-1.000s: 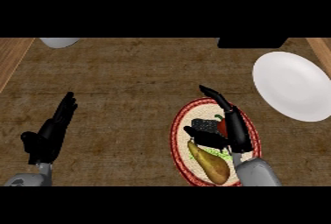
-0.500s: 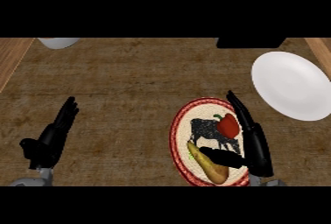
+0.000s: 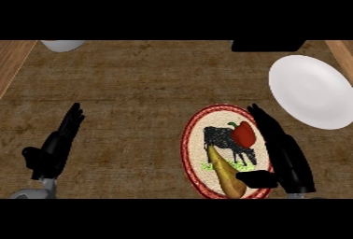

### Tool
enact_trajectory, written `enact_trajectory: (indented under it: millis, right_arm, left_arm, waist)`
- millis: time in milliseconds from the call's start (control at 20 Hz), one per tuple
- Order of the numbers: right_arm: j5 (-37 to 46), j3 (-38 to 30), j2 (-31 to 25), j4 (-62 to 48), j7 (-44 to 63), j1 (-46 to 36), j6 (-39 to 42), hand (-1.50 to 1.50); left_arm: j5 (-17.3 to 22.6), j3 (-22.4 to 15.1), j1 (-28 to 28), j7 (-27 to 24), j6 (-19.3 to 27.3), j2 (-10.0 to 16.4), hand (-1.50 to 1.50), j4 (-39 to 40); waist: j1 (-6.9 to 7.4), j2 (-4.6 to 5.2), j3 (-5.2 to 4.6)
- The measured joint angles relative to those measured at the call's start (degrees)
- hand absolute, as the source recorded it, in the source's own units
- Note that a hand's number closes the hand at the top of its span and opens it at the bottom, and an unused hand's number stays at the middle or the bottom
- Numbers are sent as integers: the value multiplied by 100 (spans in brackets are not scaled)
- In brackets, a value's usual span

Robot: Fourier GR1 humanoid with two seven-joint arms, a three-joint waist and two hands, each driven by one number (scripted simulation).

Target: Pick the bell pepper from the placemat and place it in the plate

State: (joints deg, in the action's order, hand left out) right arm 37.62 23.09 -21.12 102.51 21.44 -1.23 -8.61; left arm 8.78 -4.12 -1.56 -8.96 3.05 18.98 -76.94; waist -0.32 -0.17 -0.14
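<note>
A red bell pepper [image 3: 244, 133] lies on a round placemat [image 3: 198, 133] with a red rim and a cow picture, at the centre right. A yellow-brown pear lies on the mat's lower part. My right hand [image 3: 281, 155] stands open just right of the pepper, fingers straight and pointing away, thumb stretched left under the pepper near the yellow pear. The white plate [image 3: 310, 91] sits at the upper right, bare. My left hand [image 3: 56, 147] rests open at the lower left, fingers up.
A white bowl [image 3: 62, 45] shows at the top left edge and a dark object [image 3: 267, 45] at the top right. Wooden borders [image 3: 12, 60] run along the counter's left and right sides.
My right hand has shifted from over the pepper to its right side and opened out. The pepper, partly hidden earlier, now shows fully on the mat. The left hand has barely moved.
</note>
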Motion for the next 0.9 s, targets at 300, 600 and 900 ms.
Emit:
enact_trajectory:
  millis: [300, 600, 900]
  right_arm:
    - [-12, -103, 23, 182, 1024, -333, 1050, -150]
    - [235, -211, 125, -7, 1360, -388, 1553, -150]
    - [438, -356, 311, -375, 1524, -622, 2060, -150]
  left_arm:
    - [-42, 107, -92, 60, -118, -12, 0, 6]
    - [-183, 228, -313, 47, -156, -167, 0, 257]
    - [-303, 289, -201, 187, -197, -281, 0, 24]
  waist:
    - [30, 11, 9]
    - [29, 15, 12]
    - [43, 13, 13]
